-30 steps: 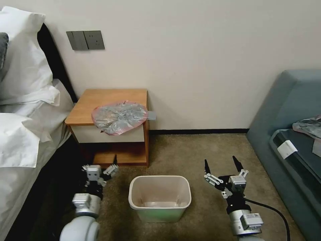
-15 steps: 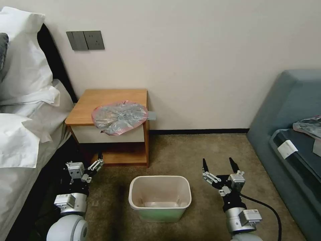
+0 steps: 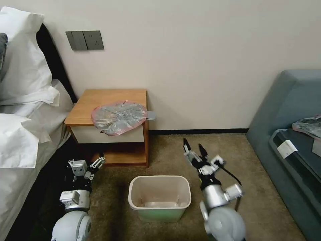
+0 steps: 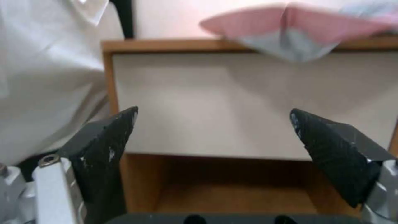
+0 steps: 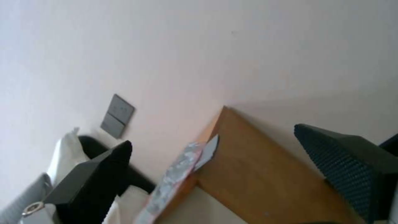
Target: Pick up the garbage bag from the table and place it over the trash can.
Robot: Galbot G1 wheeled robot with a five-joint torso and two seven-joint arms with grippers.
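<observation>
The garbage bag lies crumpled on the table, grey film with a pink rim, drooping over the white drawer front. The left wrist view shows that drooping edge of the bag above the drawer front. The trash can stands upright on the carpet in front of the table. My left gripper is open, low by the table's lower shelf, left of the can. My right gripper is open, just beyond the can's far right corner, pointing toward the table. In the right wrist view the bag and the table's side lie between the open fingers.
A bed with white pillows runs along the left. A blue-grey sofa at the right carries a small grey-pink plastic bundle. A wall switch panel sits above the table. Open carpet lies between the can and the sofa.
My right arm has swung left and forward, from beside the can's right side to beyond its far right corner, turning toward the table. My left gripper drew back to the left, then held.
</observation>
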